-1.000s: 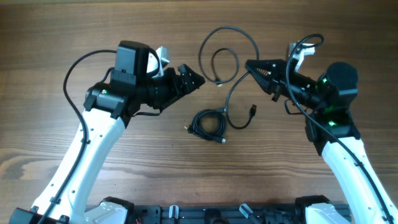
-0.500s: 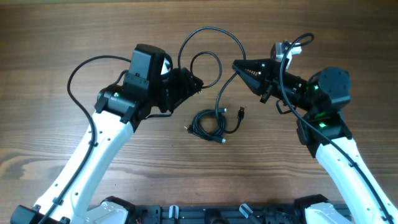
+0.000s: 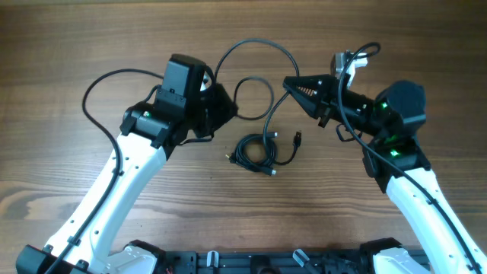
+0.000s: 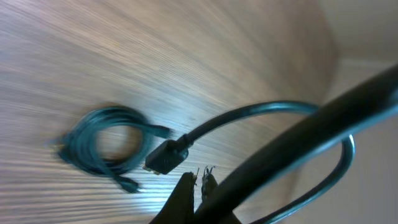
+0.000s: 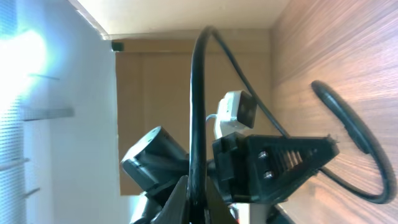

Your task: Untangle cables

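I see my right claw [image 3: 289,81] clamped on the long thin black cord [image 3: 259,42] and my left claw shut beside it, with the small coiled black cord [image 3: 255,150] lying on the brown wooden counter [image 3: 76,46] between them.

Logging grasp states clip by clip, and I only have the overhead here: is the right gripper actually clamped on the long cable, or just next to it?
Observer: Clamped. In the right wrist view the right gripper is shut and the long cable rises straight out of its grip.
Operator: And the left gripper? Its wrist covers the tips from above.
Observer: The left wrist view shows the left gripper shut. A blurred cable crosses right beside it, and I cannot tell whether it is pinched.
Operator: Any plug near it?
Observer: Yes, a plug hangs in the air just ahead of those tips, not in them. The coiled bundle lies beyond it.
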`<action>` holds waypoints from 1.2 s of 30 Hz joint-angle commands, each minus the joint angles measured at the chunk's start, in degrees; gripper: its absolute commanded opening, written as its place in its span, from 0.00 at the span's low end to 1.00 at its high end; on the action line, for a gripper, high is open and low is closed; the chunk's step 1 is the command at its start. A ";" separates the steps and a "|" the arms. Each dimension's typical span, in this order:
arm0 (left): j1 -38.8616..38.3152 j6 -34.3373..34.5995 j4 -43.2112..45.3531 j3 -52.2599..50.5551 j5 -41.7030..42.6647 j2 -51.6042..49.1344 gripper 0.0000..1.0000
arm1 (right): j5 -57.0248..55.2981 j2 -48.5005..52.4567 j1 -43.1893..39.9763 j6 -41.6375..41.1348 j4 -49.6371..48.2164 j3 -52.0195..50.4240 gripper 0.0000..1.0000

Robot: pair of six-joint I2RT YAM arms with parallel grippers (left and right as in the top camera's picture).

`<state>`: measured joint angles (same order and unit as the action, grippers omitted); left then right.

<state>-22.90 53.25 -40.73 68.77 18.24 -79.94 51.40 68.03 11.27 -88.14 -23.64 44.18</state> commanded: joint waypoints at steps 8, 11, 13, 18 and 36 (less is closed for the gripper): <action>-0.09 -0.74 -15.19 0.22 -47.95 -0.48 0.04 | -29.09 -0.11 -0.68 43.25 24.57 0.55 0.05; -0.09 -0.74 -15.50 0.22 -53.11 -0.48 0.04 | -29.38 -0.11 -2.38 43.50 24.17 0.61 0.05; -0.09 -4.37 -14.67 0.22 -53.24 -0.48 0.04 | -29.99 -0.11 -2.58 48.19 22.36 0.61 0.05; -0.13 -23.02 -8.13 0.22 -32.83 -0.48 0.04 | -29.99 -0.11 -2.56 53.59 20.04 0.61 0.05; -0.09 -25.81 9.81 0.22 -22.73 -0.48 1.00 | -64.24 3.65 -10.54 67.34 27.36 19.32 0.04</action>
<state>-23.29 28.12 -30.24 68.79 -4.58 -80.16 -11.77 69.69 3.07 -25.47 0.32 53.76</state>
